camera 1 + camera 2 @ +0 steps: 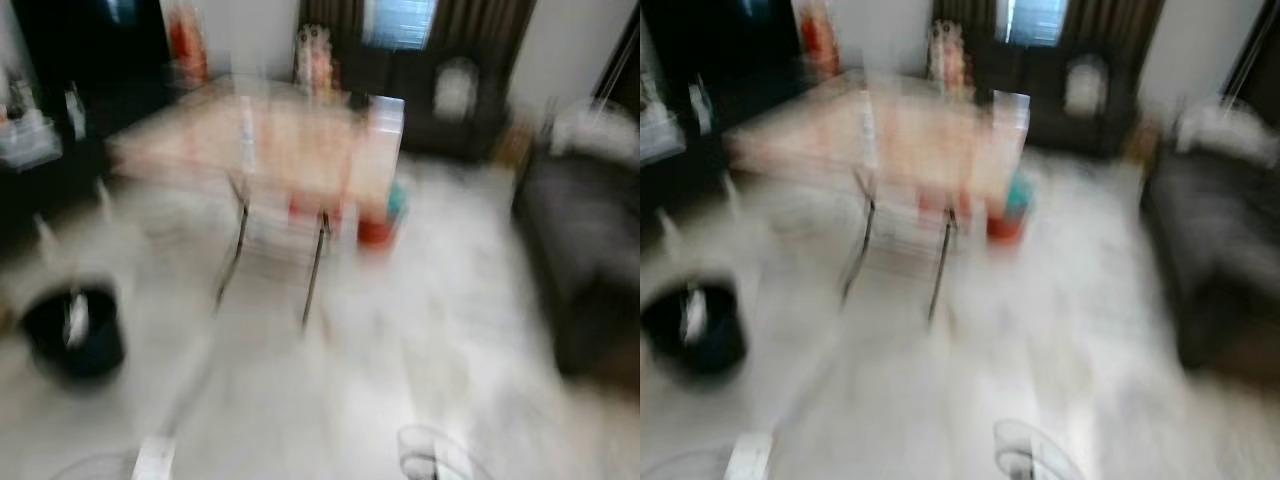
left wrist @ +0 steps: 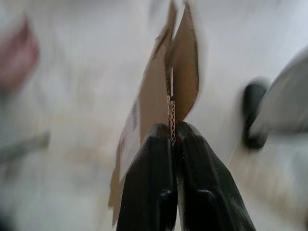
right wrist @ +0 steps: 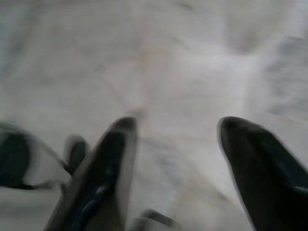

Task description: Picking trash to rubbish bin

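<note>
Now the left claw (image 2: 172,139) is clenched on a torn cardboard scrap (image 2: 166,82) standing up between its fingers; keep that pinch firm while walking to the black bin (image 1: 75,335), ahead on its left; the right claw (image 3: 175,132) hangs released over the floor (image 3: 159,57)

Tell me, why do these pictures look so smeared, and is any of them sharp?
Both eye views are motion-blurred throughout, so the table and black bin are smeared. Left wrist view is sharpest: the left gripper pinching cardboard is clear, the floor behind soft. Right wrist view is blurred; the right gripper's fingers stand apart.
</note>
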You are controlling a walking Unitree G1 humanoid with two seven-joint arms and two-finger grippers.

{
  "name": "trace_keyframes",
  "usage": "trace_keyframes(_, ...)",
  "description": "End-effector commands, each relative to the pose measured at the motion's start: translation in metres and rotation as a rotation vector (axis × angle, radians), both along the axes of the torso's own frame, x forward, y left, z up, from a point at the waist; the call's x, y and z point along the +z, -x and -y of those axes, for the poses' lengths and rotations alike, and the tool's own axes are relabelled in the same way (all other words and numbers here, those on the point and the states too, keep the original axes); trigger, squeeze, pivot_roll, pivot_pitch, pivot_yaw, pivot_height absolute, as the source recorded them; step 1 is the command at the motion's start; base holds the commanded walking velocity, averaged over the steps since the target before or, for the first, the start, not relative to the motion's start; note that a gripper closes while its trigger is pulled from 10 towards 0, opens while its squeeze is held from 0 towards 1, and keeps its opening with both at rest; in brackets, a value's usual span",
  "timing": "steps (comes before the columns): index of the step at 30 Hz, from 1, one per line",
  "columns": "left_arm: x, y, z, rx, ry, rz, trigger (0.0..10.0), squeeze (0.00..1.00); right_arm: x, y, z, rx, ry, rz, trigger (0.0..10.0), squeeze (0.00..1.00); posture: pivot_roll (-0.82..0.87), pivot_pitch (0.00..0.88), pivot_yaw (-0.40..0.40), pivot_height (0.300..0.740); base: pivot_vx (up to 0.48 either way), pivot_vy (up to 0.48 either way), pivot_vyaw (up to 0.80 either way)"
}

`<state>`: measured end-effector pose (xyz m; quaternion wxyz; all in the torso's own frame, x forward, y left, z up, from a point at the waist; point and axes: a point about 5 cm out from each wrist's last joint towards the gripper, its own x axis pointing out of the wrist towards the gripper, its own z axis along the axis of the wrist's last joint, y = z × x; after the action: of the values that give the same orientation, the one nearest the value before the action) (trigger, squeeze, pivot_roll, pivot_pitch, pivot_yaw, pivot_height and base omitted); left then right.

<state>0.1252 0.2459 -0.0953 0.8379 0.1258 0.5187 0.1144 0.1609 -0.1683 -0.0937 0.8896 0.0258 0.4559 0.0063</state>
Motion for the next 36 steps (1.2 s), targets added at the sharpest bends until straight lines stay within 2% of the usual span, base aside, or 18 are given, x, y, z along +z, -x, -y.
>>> trace_keyframes(1,0.0154,-0.0417,0.0041,-0.030,-0.001,0.129,10.0,0.00,0.0013,-0.0034,0.0010,0.003,0.003,0.000,10.0,0.00,0.10,0.000,-0.053,0.740,0.349,0.000,0.54)
trace_keyframes(10,0.0177,-0.0476,0.0055,-0.039,0.002,0.145,10.0,0.00,0.0016,-0.0041,0.0009,0.002,-0.003,0.001,10.0,0.00,0.10,0.000,-0.050,0.740,0.348,0.000,0.16)
trace_keyframes(19,0.0179,-0.0482,0.0060,-0.041,0.003,0.147,10.0,0.00,0.0023,-0.0059,-0.0013,0.004,-0.010,0.009,10.0,0.00,0.10,0.000,-0.050,0.740,0.346,0.000,0.46)
trace_keyframes(36,0.0178,-0.0481,0.0065,-0.037,0.003,0.151,10.0,0.00,0.0051,-0.0120,-0.0024,0.025,-0.003,0.030,10.0,0.00,0.11,0.000,-0.062,0.740,0.346,0.000,0.76)
